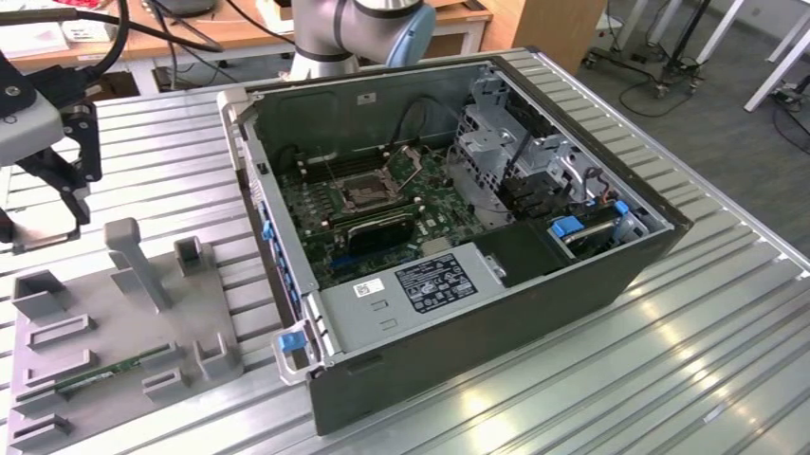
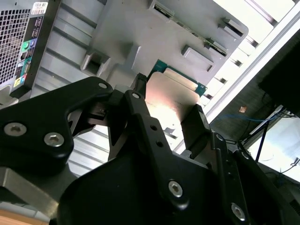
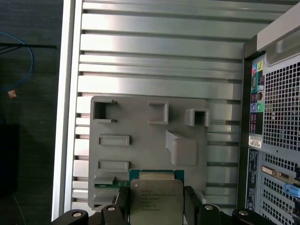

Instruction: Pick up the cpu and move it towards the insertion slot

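The cpu [image 3: 155, 197] is a flat square chip with a silvery-beige face and a green rim. In both wrist views it sits between my black fingers, and my gripper [image 3: 157, 208] is shut on it. It hangs above the grey holder plate [image 3: 140, 133]; the second wrist view shows its beige face [image 2: 171, 96] between the fingertips of the gripper [image 2: 171, 108]. In the exterior view the gripper [image 1: 51, 204] is at the far left, over the table and well away from the open computer case. The insertion slot [image 1: 364, 192], a square silver-framed socket, lies on the green board inside that case.
The open computer case [image 1: 506, 190] fills the middle of the ribbed metal table [image 1: 658, 379]. The grey holder plate [image 1: 114, 313] has upright posts and holds a green memory stick [image 1: 108, 370]. The case's rear panel [image 3: 276, 117] stands close beside the plate.
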You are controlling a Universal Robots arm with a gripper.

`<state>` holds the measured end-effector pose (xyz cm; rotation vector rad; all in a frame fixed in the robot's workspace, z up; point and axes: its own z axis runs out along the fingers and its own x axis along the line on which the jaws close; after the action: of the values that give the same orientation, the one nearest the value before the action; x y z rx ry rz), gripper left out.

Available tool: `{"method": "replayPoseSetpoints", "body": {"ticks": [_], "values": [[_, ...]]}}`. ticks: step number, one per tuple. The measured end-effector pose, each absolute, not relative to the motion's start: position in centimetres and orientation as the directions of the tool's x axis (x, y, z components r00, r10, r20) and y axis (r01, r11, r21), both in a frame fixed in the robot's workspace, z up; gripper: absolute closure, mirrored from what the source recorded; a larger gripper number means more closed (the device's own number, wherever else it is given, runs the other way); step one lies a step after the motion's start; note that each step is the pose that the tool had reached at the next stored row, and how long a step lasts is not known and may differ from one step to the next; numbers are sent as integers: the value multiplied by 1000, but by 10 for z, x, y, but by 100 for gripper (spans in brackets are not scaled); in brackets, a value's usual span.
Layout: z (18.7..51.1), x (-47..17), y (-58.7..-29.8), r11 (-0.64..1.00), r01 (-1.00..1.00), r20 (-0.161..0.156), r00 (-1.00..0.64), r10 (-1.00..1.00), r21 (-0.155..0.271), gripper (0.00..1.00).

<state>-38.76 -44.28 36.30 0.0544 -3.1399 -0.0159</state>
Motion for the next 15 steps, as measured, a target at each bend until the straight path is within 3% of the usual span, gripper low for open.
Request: {"method": "replayPoseSetpoints", "body": {"ticks": [15], "values": [[363, -366, -443, 999, -35, 1, -999, -35, 10, 45]]}}
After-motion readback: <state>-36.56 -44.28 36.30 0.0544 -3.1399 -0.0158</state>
